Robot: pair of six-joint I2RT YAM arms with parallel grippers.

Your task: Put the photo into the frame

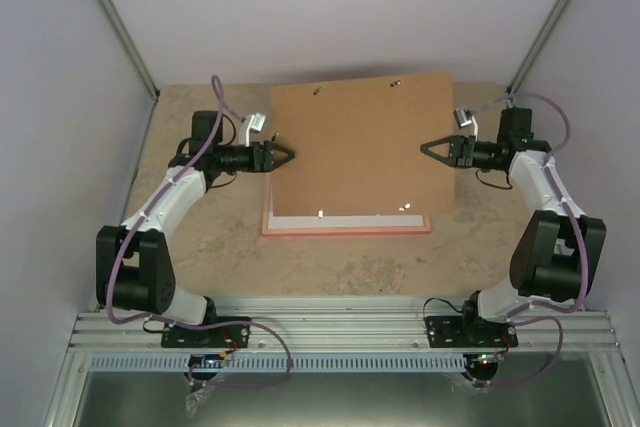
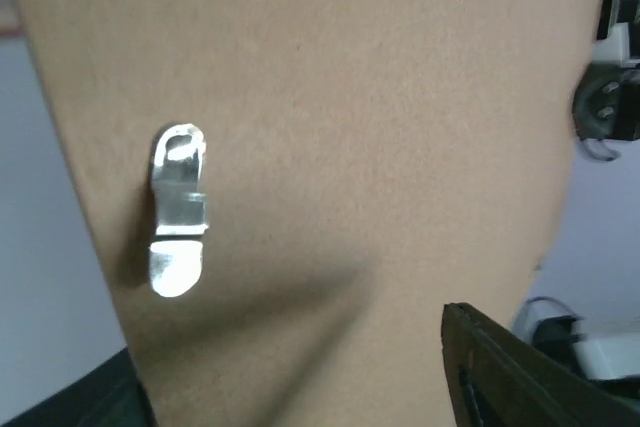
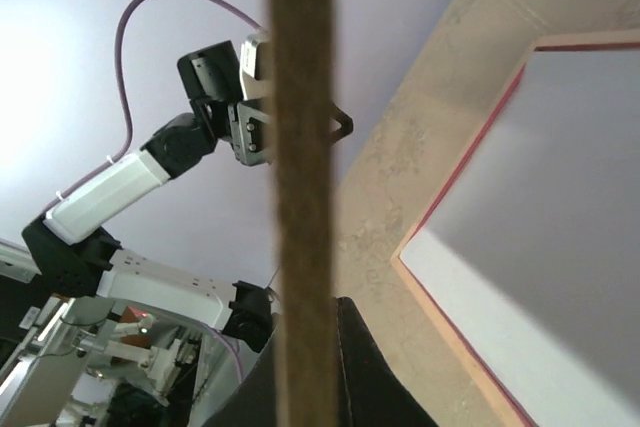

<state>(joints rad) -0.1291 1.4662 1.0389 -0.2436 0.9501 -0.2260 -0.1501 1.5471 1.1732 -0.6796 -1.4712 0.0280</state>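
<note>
- Between the 2 grippers, a plain brown backing board is held tilted up off the table. It is flat, rectangular and matte, with a fibrous look. A small shiny metal turn clip sits on its face.
- Below both grippers lies the frame, a thin pink rectangle flat on the speckled beige tabletop. From above only its near rail and part of its left rail show, because the board covers most of it.
- The frame's long axis runs from the left gripper's side across to the right gripper's side.
- Inside the frame is a smooth, pale grey-white sheet. Whether this is the photo's white back cannot be told, so the photo cannot be placed for certain.
- The right gripper is clamped tight on the board's right edge. Its wrist camera sees the board edge-on, as 1 narrow upright brown strip.
- The left gripper has its jaws well apart at the board's left edge and pinches nothing. Its fingers point at the board's broad face, and whether the tips touch it cannot be told.
</note>
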